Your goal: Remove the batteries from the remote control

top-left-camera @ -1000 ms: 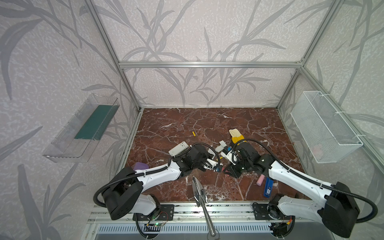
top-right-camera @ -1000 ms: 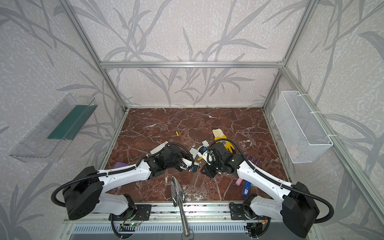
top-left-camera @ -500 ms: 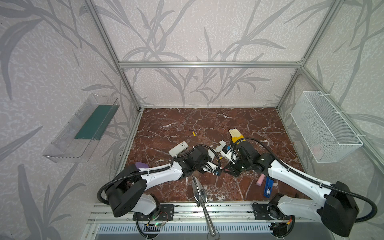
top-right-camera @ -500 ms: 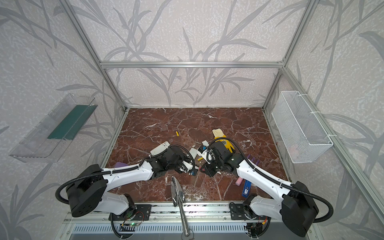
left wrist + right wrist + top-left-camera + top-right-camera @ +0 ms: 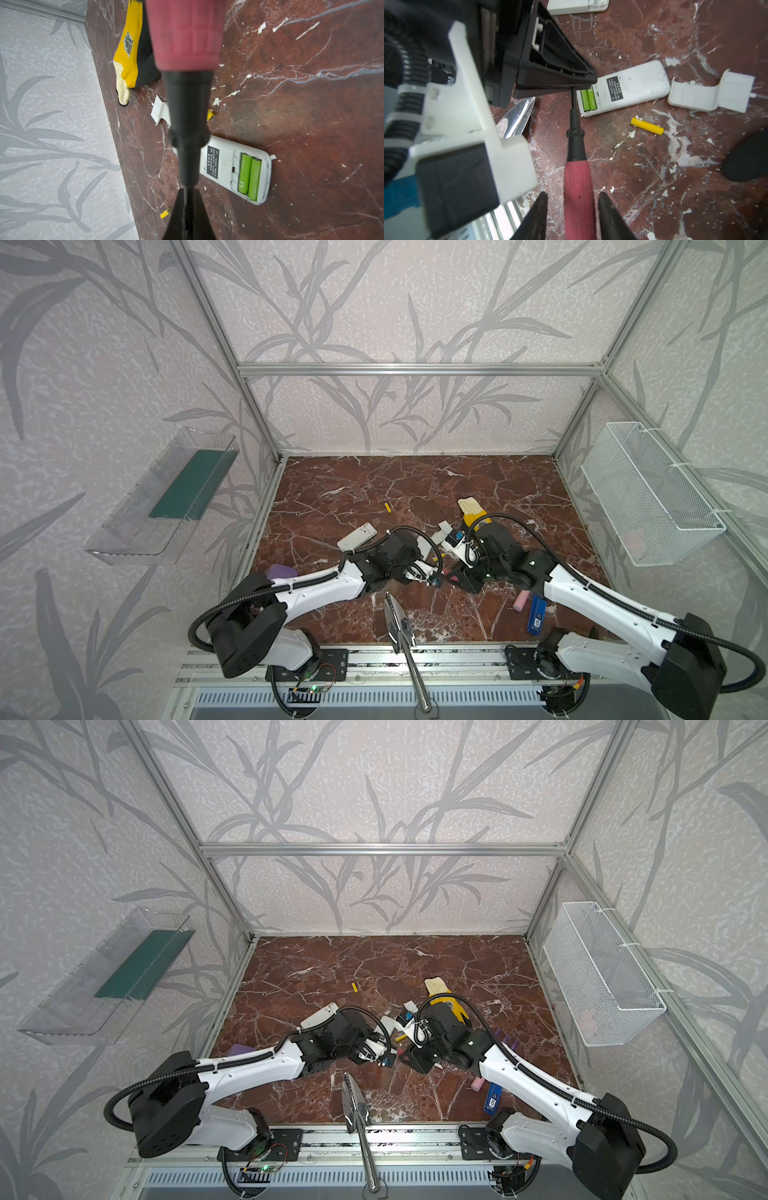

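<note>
On red marble [image 5: 311, 83] the green batteries [image 5: 249, 174] lie side by side, crosswise in the open bay of the white remote [image 5: 224, 164]. We judge our left gripper [image 5: 187, 195], clamped on the screwdriver [image 5: 576, 133] shaft, the nearer. The right gripper [image 5: 573, 195] holds its jaws apart beside the handle.

Black label [image 5: 213, 162] on white remote [image 5: 227, 154]: print too small to read.
</note>
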Robot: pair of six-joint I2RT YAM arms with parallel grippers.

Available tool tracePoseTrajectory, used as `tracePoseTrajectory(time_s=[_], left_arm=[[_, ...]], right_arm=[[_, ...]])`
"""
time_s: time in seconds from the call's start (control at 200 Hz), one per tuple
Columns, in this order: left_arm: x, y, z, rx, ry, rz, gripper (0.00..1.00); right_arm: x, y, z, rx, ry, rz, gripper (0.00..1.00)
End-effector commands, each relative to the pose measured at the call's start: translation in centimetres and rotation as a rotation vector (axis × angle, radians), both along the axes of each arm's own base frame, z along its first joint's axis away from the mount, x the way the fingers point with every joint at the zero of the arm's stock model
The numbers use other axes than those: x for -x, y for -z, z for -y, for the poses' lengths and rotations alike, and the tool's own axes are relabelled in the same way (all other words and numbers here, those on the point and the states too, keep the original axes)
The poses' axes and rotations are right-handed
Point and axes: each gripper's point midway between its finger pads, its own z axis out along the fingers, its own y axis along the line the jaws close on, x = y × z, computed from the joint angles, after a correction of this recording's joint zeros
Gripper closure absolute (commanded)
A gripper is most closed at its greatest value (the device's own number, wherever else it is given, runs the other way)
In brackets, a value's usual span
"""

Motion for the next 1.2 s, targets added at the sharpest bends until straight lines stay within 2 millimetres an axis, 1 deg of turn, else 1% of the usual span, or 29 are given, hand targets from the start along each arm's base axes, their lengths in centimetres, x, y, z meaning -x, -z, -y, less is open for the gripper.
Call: tracePoseTrajectory(time_s=[0.0, 0.185, 0.335, 0.42, 0.495, 0.6, 0.72, 0.855, 1.01, 1.195], left_arm=[[0.5, -0.7, -1.0, -0.012, -0.025, -0.049, 1.00], [1.2, -0.4, -1.7, -0.013, -0.027, -0.114, 1.00], [2.1, -0.2, -2.2, -0.023, -0.020, -0.194, 1.00], [2.3, -0.3, -2.4, -0.016, -0.022, -0.214, 1.00], [2.2, -0.4, -2.4, -0.003, -0.026, -0.209, 1.00], [1.9, -0.6, -2.4, 0.017, -0.035, -0.197, 1.00], [1.8, -0.9, -2.4, 0.033, -0.039, -0.201, 1.00], [1.9, -1.1, -2.6, 0.043, -0.038, -0.214, 1.00], [2.2, -1.5, -2.5, 0.066, -0.032, -0.230, 1.00], [2.6, -1.3, -2.5, 0.064, -0.027, -0.254, 1.00]], right_arm=[[-0.5, -0.9, 0.2, 0.010, -0.031, 0.110, 0.49], [-1.4, -1.5, 0.6, 0.037, -0.055, 0.239, 0.46], [-1.4, -2.3, 0.2, 0.018, -0.130, 0.362, 0.46], [-1.1, -2.9, -0.2, -0.002, -0.177, 0.397, 0.46], [-0.5, -3.2, -0.9, -0.025, -0.225, 0.393, 0.46], [0.4, -2.7, -1.7, -0.048, -0.272, 0.359, 0.46], [0.8, -1.6, -2.3, -0.051, -0.282, 0.343, 0.46], [1.1, -0.7, -2.6, -0.049, -0.287, 0.354, 0.47], [0.9, -0.5, -2.7, -0.040, -0.284, 0.373, 0.48], [0.6, -1.2, -2.9, -0.049, -0.285, 0.405, 0.51]])
